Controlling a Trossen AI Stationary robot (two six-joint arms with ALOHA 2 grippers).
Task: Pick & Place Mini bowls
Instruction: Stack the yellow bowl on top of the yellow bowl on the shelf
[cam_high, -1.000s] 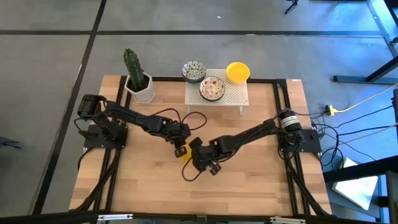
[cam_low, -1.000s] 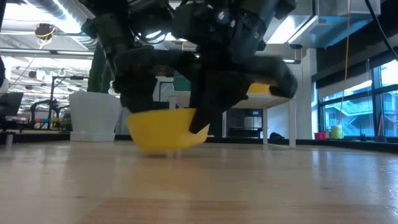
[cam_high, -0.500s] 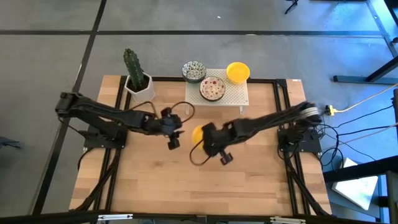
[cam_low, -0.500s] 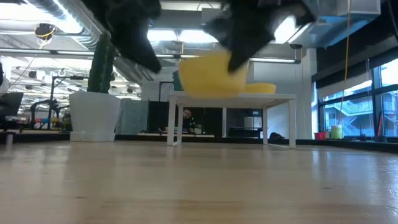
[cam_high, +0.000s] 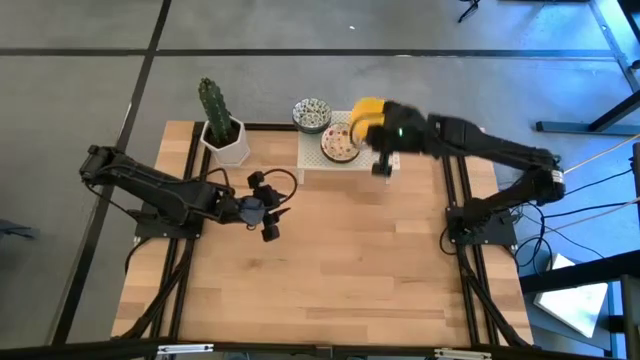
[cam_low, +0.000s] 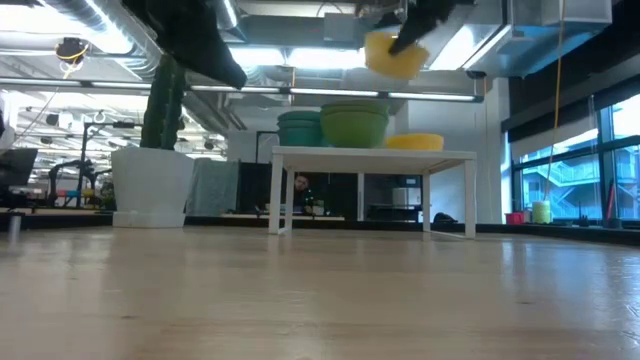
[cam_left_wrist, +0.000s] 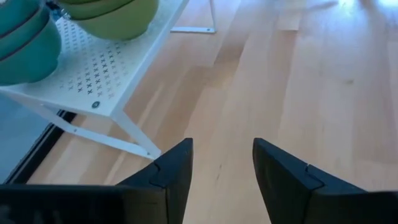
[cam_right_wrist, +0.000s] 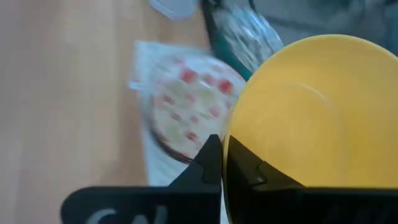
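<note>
My right gripper (cam_high: 375, 125) is shut on a plain yellow mini bowl (cam_high: 365, 110), held high above the white perforated rack (cam_high: 372, 155) at the table's far edge; in the low view this bowl (cam_low: 395, 52) hangs above the rack top (cam_low: 372, 153). On the rack rest a red-speckled bowl (cam_high: 340, 143) and another yellow bowl (cam_low: 415, 142); a teal-speckled bowl (cam_high: 312, 113) sits at the rack's left end. My left gripper (cam_high: 268, 218) stands open over the table's left middle, nothing between its fingers (cam_left_wrist: 177, 168). My right gripper pinches the yellow bowl's rim (cam_right_wrist: 226, 138), one finger (cam_right_wrist: 244, 169) inside the bowl and the other outside. The bowl is lifted clear above the rack and sits tilted in the hold.
A white pot with a green cactus (cam_high: 222, 128) stands at the far left of the table, beside the rack. Bare wooden tabletop (cam_high: 350, 260) stretches across the middle and near side. Black frame rails (cam_high: 455, 180) run along the table's sides.
My right gripper has lifted the yellow bowl off the table's middle and carried it up and toward the far edge, over the rack. My left gripper has let go of that bowl and drawn back toward the table's left edge.
</note>
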